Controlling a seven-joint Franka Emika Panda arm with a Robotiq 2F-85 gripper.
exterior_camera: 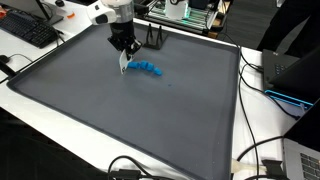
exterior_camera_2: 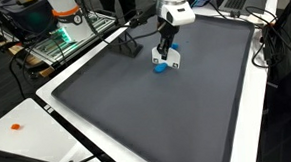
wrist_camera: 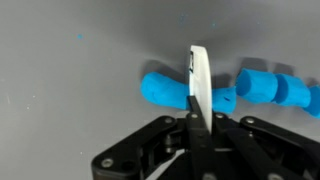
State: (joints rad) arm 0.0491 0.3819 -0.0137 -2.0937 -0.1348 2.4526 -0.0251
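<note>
My gripper (wrist_camera: 198,118) is shut on a thin white flat piece (wrist_camera: 200,78), held edge-on and upright between the fingers. It hangs just above a blue segmented soft object (wrist_camera: 245,88) that lies on the dark grey mat. In both exterior views the gripper (exterior_camera: 124,48) (exterior_camera_2: 166,45) is near the mat's far side, with the white piece (exterior_camera: 124,63) (exterior_camera_2: 173,58) below it and the blue object (exterior_camera: 148,68) (exterior_camera_2: 160,67) beside it. Whether the white piece touches the blue object I cannot tell.
The grey mat (exterior_camera: 130,120) (exterior_camera_2: 168,120) has a raised dark border. A keyboard (exterior_camera: 25,30) lies off one corner. Cables (exterior_camera: 260,150) and a laptop (exterior_camera: 300,75) lie along one side. A metal rack (exterior_camera_2: 53,41) stands beyond another edge.
</note>
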